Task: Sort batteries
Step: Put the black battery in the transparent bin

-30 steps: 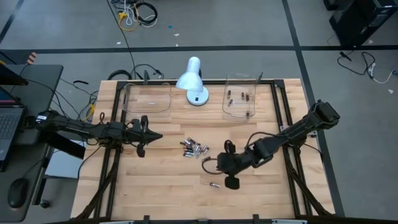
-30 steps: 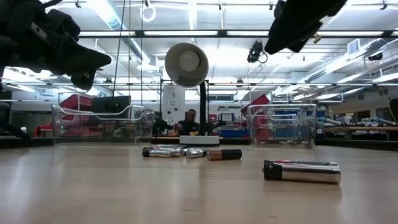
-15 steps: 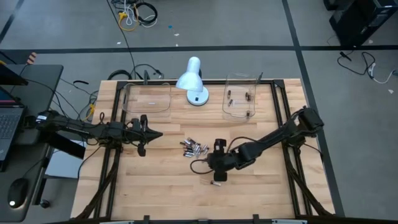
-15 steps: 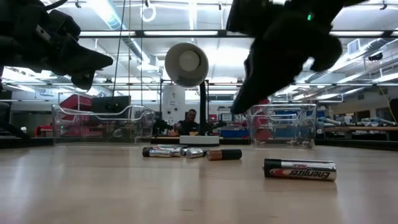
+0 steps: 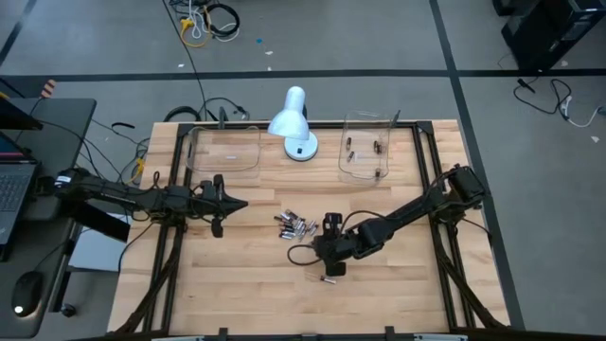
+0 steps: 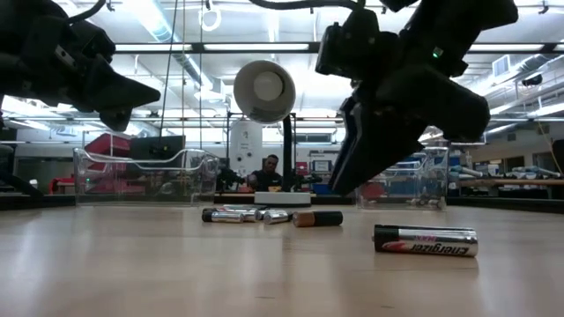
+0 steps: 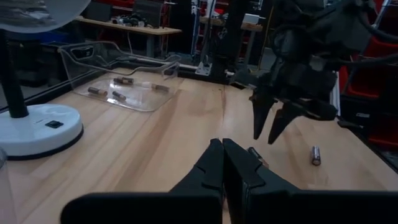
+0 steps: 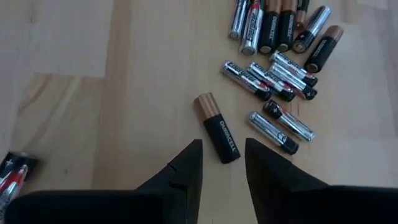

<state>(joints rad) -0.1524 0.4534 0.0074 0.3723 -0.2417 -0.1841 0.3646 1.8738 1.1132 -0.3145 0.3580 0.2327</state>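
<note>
Near the table's middle, your right gripper (image 8: 222, 163) hangs open over a copper-topped battery (image 8: 217, 128), lined up to grab; the left gripper (image 7: 222, 163) waits closed.

The table (image 5: 237, 284) carries two clear trays along its far edge, a left tray (image 5: 223, 152) and a right tray (image 5: 364, 116), with one white lamp (image 5: 289, 118) between them. Four batteries (image 7: 117, 95) lie in the right tray. Near the table's middle sits a loose pile (image 5: 295, 226) of roughly a dozen more, packed too closely for an exact count, with one copper-topped battery (image 8: 217, 127) just apart from it and one lone battery (image 5: 329, 280) nearer the front edge.
</note>
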